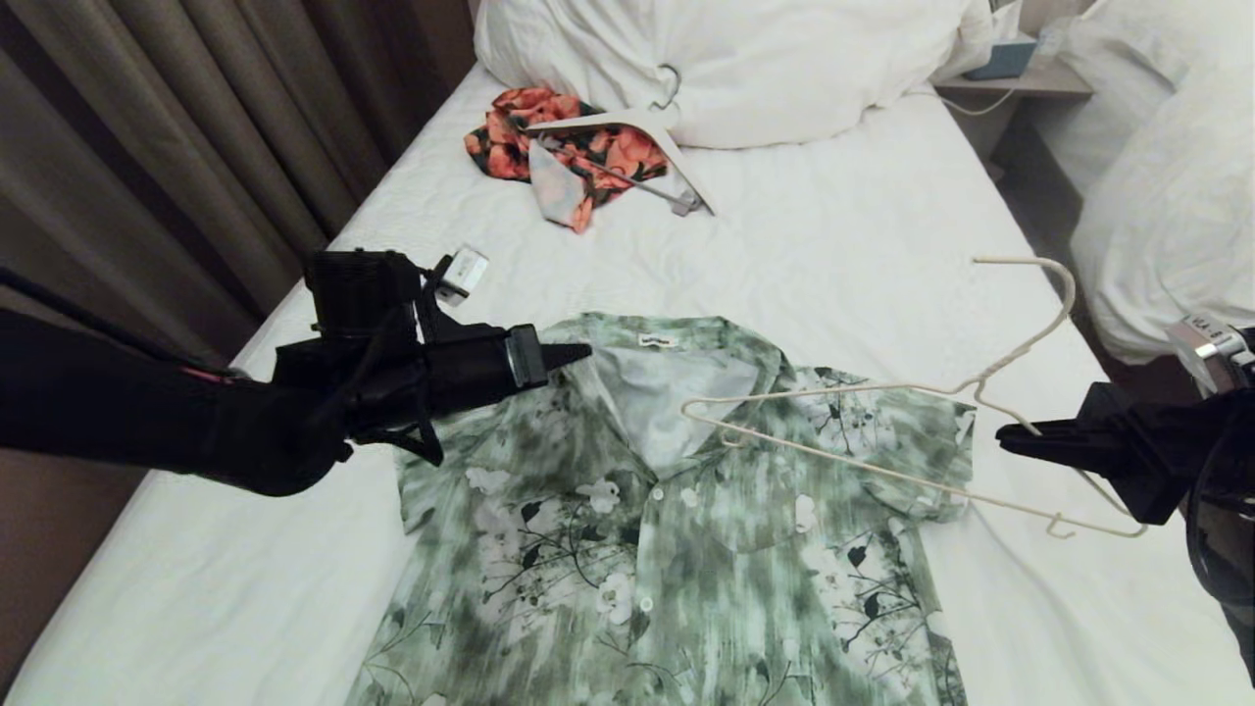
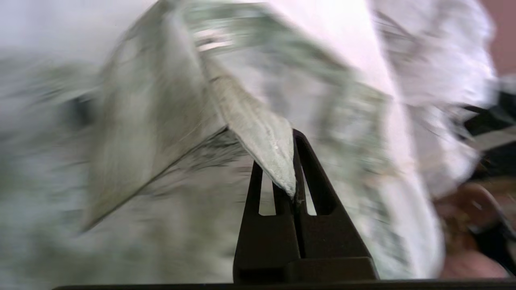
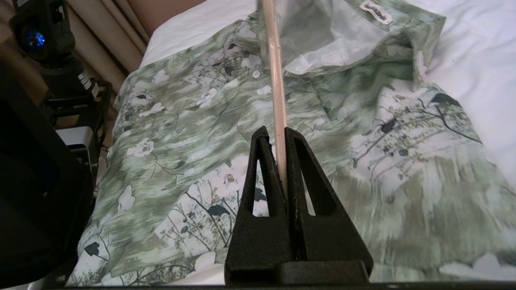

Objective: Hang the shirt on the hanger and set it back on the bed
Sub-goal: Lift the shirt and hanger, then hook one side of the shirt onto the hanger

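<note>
Left gripper (image 2: 296, 161) pinched shut on the collar edge of the shirt (image 1: 647, 510), at the collar's right side, cloth folding up limp from the grip. Right gripper (image 3: 282, 161) clamped on the thin wire of the hanger (image 1: 882, 431), held just above the shirt's left shoulder, hook curving up and away, one arm of the wire reaching toward the open neck. Shirt spread flat, front up, collar open, in the middle of the bed (image 1: 863, 245), on the smooth white sheet. Farther from the shirt, near the duvet (image 1: 745, 69), an orange-red floral garment (image 1: 559, 147) with a thick white hanger (image 1: 637, 132) across it. Probably light, soft and floppy fabric, likely to sag and slide off thin wire; best taken at the collar or shoulder seam, where doubled cloth gives firmer purchase. Wire hanger stiff but springy and slim, liable to twist in a pinch grip; best held near the twisted neck.
</note>
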You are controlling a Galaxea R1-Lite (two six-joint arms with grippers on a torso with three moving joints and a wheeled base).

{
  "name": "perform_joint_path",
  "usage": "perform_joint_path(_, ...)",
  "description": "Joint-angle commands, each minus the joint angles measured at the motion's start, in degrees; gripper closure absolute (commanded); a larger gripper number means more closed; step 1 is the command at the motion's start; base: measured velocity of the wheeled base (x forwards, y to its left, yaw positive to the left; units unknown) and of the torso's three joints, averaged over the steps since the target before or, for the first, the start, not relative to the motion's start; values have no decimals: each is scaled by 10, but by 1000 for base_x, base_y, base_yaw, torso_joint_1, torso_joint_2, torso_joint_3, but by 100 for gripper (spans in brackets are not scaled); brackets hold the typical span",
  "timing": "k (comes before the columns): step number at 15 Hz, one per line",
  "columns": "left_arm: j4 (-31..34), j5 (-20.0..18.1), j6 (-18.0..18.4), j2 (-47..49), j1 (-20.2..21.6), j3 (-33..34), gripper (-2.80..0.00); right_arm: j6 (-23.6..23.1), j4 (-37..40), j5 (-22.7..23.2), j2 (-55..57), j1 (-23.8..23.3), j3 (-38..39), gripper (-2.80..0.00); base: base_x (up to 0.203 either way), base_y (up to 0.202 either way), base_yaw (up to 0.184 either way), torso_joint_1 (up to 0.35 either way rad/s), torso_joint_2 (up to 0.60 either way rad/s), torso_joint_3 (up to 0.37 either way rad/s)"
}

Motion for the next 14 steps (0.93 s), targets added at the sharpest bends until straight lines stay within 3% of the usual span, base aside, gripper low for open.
perform_joint_path(1,35,5,-1,-85,-41,1,0,-3,1,5,9,7,-11,0,0,0,0,0,0,0)
perform_joint_path(4,105,29,3,-147,-112,1,0,-3,2,5,15,17,-26,0,0,0,0,0,0,0)
perform_joint_path(7,117,68,8,-155,-179,-10,0,-2,2,5,18,41,-37,0,0,0,0,0,0,0)
perform_joint_path(11,117,105,28,-98,-224,-46,0,9,1,4,19,74,-51,0,0,0,0,0,0,0)
perform_joint_path(14,117,119,32,-78,-244,-55,0,10,2,5,19,74,-64,0,0,0,0,0,0,0)
